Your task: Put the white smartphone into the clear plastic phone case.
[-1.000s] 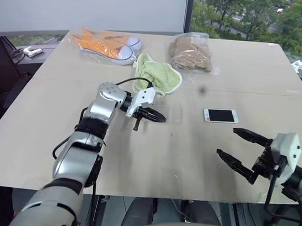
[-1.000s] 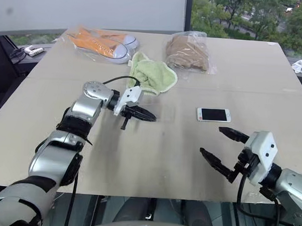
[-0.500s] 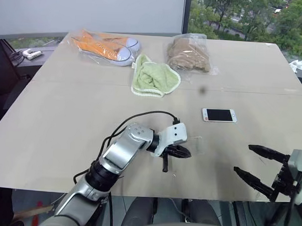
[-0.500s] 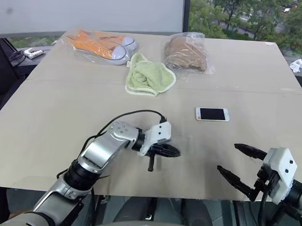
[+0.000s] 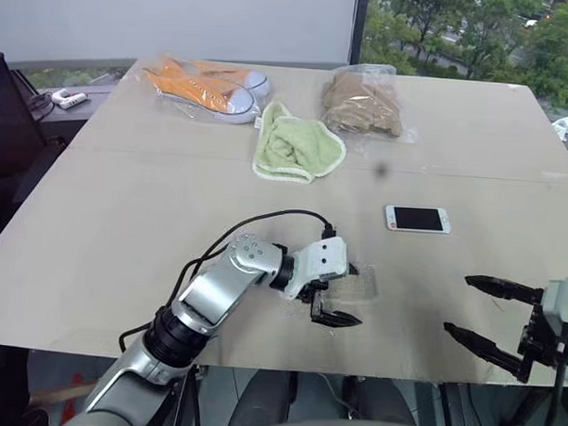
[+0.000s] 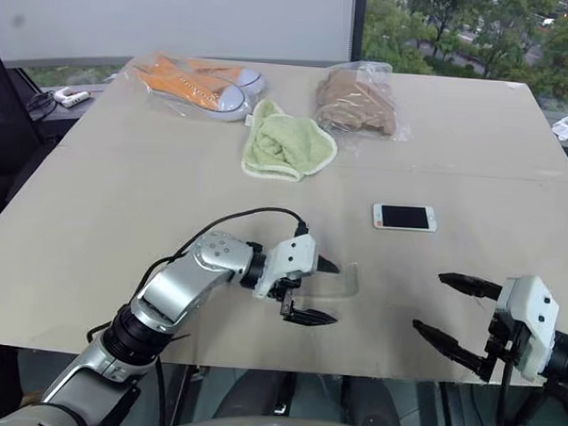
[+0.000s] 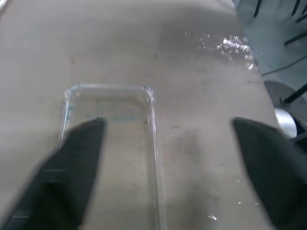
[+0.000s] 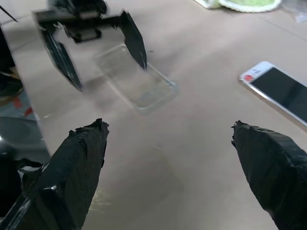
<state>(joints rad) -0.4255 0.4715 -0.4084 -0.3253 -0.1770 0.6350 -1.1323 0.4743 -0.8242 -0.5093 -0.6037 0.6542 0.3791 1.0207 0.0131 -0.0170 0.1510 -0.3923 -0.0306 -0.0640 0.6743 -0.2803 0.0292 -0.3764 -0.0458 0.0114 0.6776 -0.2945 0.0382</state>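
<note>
I'm working in what looks like an office or lab. A big plain table stands by windows overlooking trees.

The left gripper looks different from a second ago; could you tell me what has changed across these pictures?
The left gripper drew back from mid-table toward the near edge, bringing the clear plastic phone case with it, then opened and let it go; the case now lies flat on the table. The right gripper stayed open, shifting slightly outward. The white smartphone, green cloth and bagged items kept their places.
</note>
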